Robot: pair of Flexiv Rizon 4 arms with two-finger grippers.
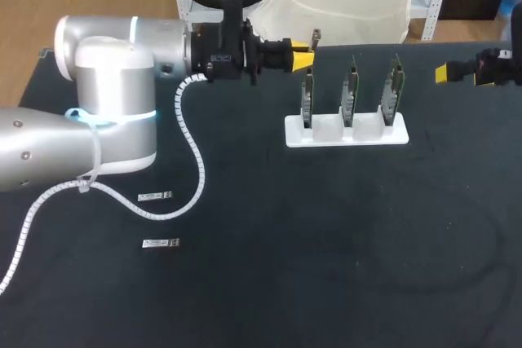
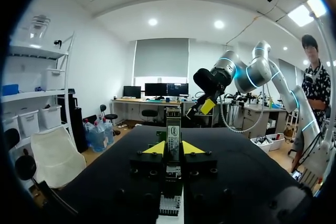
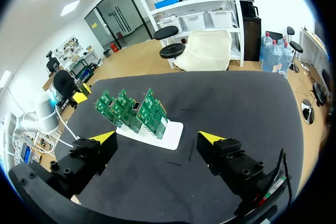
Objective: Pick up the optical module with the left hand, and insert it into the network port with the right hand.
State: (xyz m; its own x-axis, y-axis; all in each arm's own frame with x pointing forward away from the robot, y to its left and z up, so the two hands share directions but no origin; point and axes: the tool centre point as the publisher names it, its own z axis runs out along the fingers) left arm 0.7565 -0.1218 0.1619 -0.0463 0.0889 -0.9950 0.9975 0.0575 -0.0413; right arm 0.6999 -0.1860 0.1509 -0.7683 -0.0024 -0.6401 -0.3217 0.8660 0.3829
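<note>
Matte black cloth is noted over the table (image 1: 326, 283), faintly creased. Nearest the robot, two small flat silvery modules (image 1: 155, 196) are seen lying on the cloth, apart from each other. They lie beside a white spiral-wrapped cable (image 1: 194, 152) trailing from the left arm (image 1: 106, 95), whose casing is smooth, rounded and silver-white. Farther out, a white rectangular holder (image 1: 347, 134) is set on the cloth. Three thin green circuit boards (image 1: 351, 87) are stood on edge in it, in a row. The left gripper (image 1: 308, 55) is held level above the table near the leftmost board. Its fingers are closed narrowly on the optical module (image 2: 173, 129), a slim metallic bar gripped from both sides between the yellow tips and projecting beyond them. The right gripper (image 3: 157, 139) is recorded at the table's far right, well apart from the holder, with its jaws spread wide. Network ports on the boards cannot be made out.
</note>
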